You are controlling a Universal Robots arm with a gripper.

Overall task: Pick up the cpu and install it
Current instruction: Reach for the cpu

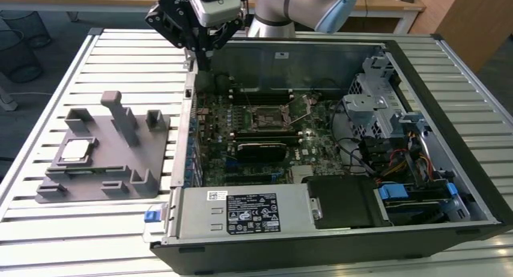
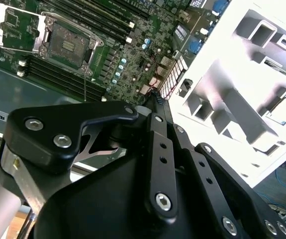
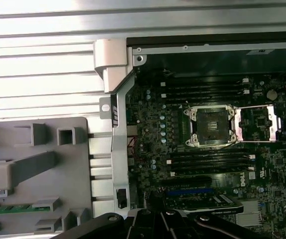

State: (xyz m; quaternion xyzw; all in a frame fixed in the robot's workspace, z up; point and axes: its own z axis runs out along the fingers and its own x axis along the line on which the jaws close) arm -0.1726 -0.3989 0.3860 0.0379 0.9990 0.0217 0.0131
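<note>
Position of the cpu [image 1: 76, 149]: lying flat, silvery top up, in a recess of the grey holder tray [image 1: 96, 190], toward that tray's side at the exterior view's left; nothing touches it. The tray rests on the slatted metal counter [image 1: 120, 54], just beside the open computer case [image 1: 191, 139], on the exterior view's left of it; several upright posts rise from the tray behind the cpu.

Inside the case the motherboard lies face up; its socket [image 1: 267, 116] sits near the middle of the board, shown also in both wrist views [image 2: 68, 45] [image 3: 211, 125]; the socket is bare, and its metal load plate [image 3: 257, 124] is swung open to one side; black memory slots [image 3: 202, 89] run along both sides of the socket; a labelled power supply [image 1: 240, 214] fills the case's near end.

The tool [image 1: 202, 57] hangs from the arm [image 1: 297, 9] above the far corner of the case at the exterior view's left, over the case wall; it is well apart from the cpu and from the socket. In the second wrist view the tool [image 2: 155, 99] appears drawn together at its tip, narrow, gripping nothing.
</note>
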